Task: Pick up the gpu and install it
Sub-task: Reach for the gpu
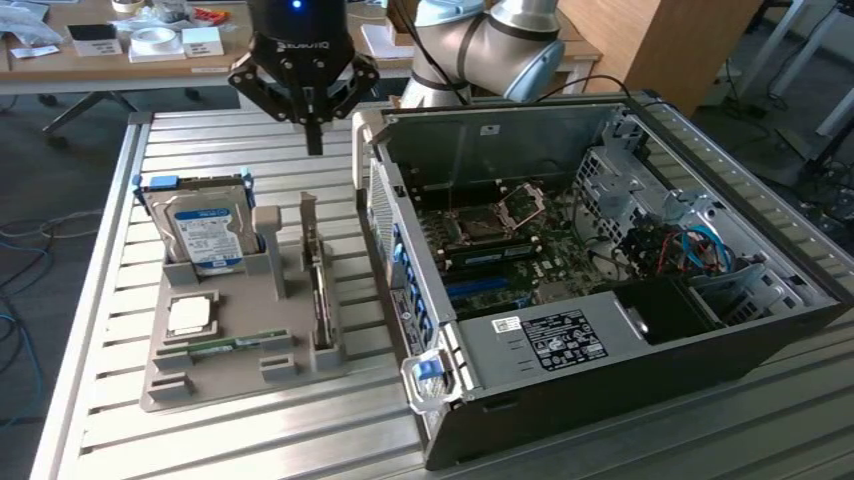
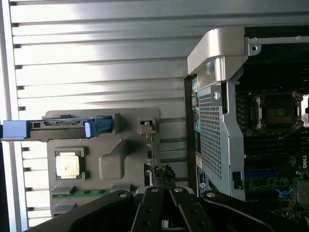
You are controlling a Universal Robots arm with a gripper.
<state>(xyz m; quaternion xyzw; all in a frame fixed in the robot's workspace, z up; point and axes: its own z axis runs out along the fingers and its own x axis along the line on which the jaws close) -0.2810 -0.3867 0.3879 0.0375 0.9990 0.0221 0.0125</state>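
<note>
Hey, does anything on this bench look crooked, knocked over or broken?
Nothing stands out. The gpu and hard drive stand upright in the gray holder, and the open computer case shows no visible damage.

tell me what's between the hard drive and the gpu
In the exterior view, a grey upright post of the holder stands between the hard drive and the gpu.

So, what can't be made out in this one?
- gpu face: in the exterior view it stands edge-on in the grey tray.
- One end of the gpu: in the wrist view it is covered by the shut pincer.
- Hard drive label text: too small in the exterior view.
- Motherboard near edge: in the exterior view it is behind the labelled metal panel.
</note>
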